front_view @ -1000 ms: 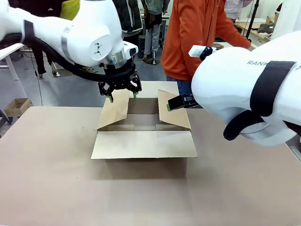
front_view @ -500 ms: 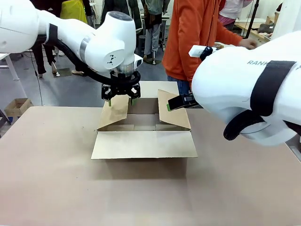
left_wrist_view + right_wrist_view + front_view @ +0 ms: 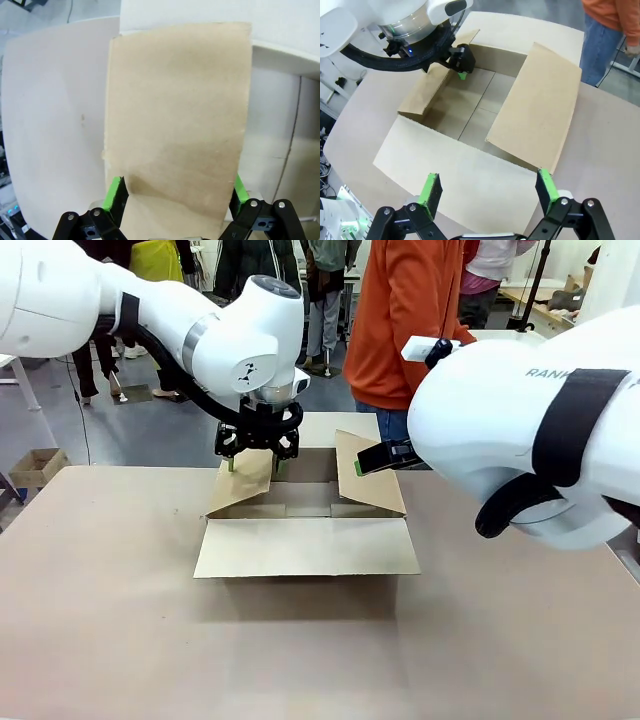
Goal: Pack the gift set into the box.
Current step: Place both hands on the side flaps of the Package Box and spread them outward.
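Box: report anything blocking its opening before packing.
Two flaps lean inward over the opening of the box. The left flap stands inside the open left gripper. The right flap slants in beside the open right gripper. The near flap lies flat outward. Nothing else visibly blocks it.

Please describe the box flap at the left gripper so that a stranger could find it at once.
On the brown table sits an open cardboard box. Its flap on the robot's left stands tilted up, and the open left gripper straddles its top edge; the near flap lies flat outward.
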You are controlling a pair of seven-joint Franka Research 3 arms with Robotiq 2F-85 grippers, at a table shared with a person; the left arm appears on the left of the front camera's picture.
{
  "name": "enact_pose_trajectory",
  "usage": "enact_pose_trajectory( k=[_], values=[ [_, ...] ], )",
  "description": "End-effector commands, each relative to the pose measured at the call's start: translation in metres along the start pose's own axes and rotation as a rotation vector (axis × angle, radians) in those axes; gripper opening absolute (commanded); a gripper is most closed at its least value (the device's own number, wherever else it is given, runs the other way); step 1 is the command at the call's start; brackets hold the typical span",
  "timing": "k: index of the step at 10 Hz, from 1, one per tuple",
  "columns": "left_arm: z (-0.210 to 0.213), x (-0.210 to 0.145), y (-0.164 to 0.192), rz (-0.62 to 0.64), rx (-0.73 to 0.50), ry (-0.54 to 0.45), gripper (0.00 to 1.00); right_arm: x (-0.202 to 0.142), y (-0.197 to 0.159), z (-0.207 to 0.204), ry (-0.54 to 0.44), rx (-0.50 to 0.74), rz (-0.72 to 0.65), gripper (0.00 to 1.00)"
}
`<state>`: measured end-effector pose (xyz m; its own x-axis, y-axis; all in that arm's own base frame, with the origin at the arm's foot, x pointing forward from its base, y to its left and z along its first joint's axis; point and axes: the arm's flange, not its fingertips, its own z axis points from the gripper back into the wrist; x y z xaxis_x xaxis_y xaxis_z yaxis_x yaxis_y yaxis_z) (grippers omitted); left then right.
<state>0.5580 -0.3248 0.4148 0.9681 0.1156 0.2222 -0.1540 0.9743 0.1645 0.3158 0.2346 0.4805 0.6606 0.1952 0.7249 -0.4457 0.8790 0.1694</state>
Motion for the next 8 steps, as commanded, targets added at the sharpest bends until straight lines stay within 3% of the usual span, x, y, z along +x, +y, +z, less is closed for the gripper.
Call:
enact_pose_trajectory(
  k=[1, 4, 8],
  values=[
    [0.007, 0.004, 0.008, -0.025, 0.040, -0.019, 1.00, 0.002, -0.004, 0.001, -0.001, 0.019, 0.009, 1.00],
    [0.021, -0.007, 0.023, -0.056, 0.063, -0.054, 1.00, 0.002, -0.004, 0.001, -0.001, 0.019, 0.009, 1.00],
    [0.047, -0.014, 0.057, -0.053, -0.003, -0.089, 1.00, 0.002, -0.004, 0.001, -0.001, 0.019, 0.009, 1.00]
  ],
)
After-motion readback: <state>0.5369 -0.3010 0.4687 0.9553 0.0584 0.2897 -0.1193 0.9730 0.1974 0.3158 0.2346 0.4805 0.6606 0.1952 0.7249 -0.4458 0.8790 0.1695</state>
